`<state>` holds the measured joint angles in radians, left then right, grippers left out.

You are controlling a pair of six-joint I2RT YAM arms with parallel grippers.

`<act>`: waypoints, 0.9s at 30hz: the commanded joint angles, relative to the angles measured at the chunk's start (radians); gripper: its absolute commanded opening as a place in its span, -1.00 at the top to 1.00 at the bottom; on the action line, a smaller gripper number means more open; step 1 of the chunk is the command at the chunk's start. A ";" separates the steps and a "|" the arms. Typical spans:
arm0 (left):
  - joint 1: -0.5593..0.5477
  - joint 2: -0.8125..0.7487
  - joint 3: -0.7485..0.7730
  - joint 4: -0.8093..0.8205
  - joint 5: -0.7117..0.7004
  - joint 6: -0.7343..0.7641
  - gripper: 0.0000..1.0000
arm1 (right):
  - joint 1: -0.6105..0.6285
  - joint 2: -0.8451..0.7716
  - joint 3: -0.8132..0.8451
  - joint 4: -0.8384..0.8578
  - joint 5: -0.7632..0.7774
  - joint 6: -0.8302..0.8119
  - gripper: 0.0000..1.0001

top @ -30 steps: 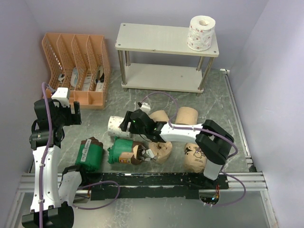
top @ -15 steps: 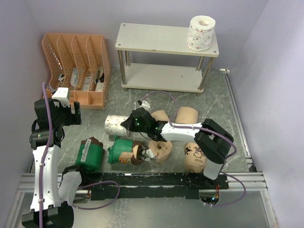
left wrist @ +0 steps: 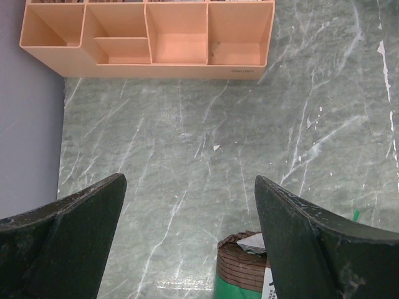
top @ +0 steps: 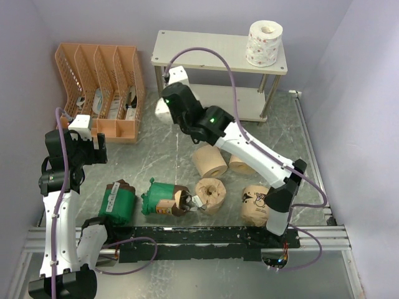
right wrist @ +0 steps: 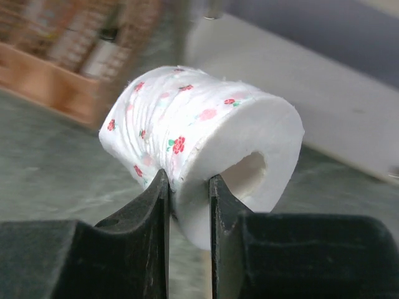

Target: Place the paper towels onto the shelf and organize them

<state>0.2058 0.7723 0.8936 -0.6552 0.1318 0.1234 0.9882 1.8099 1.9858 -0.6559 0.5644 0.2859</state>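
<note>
Since half a second ago my right arm has swung up off the table centre and reached toward the shelf (top: 206, 50); the speckled roll (top: 160, 112) that lay on the table is now in the air at the shelf's left front legs, about level with the lower board; tan rolls (top: 210, 162) the arm partly covered now show more; my left arm has not moved. The right gripper (right wrist: 189, 187) is closed narrow, pinching the roll's wall, one finger outside and one in the core, roll lying sideways. The left gripper (left wrist: 190, 180) is spread wide and empty, over bare table with a green roll (left wrist: 246, 268) just below. The second speckled roll (top: 265, 43) stands upright on the top board, right end.
</note>
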 commanded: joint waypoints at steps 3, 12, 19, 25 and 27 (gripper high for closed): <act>-0.006 -0.006 0.017 0.008 0.025 0.004 -0.90 | 0.000 0.121 0.292 -0.518 0.345 -0.252 1.00; -0.039 -0.010 0.018 0.008 0.017 -0.002 -0.90 | -0.002 0.029 0.343 -0.364 0.674 -0.498 1.00; -0.060 -0.011 0.019 0.007 0.016 -0.004 -0.90 | -0.008 -0.047 0.239 0.370 0.805 -1.166 1.00; -0.066 -0.022 0.019 0.008 0.000 -0.005 -0.90 | -0.103 0.052 0.335 0.678 0.694 -1.356 1.00; -0.071 -0.027 0.019 0.009 -0.002 -0.005 -0.90 | -0.150 0.080 0.340 0.679 0.657 -1.350 1.00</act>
<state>0.1497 0.7650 0.8936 -0.6552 0.1349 0.1226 0.9207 1.8294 2.3043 -0.1856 1.2770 -0.9001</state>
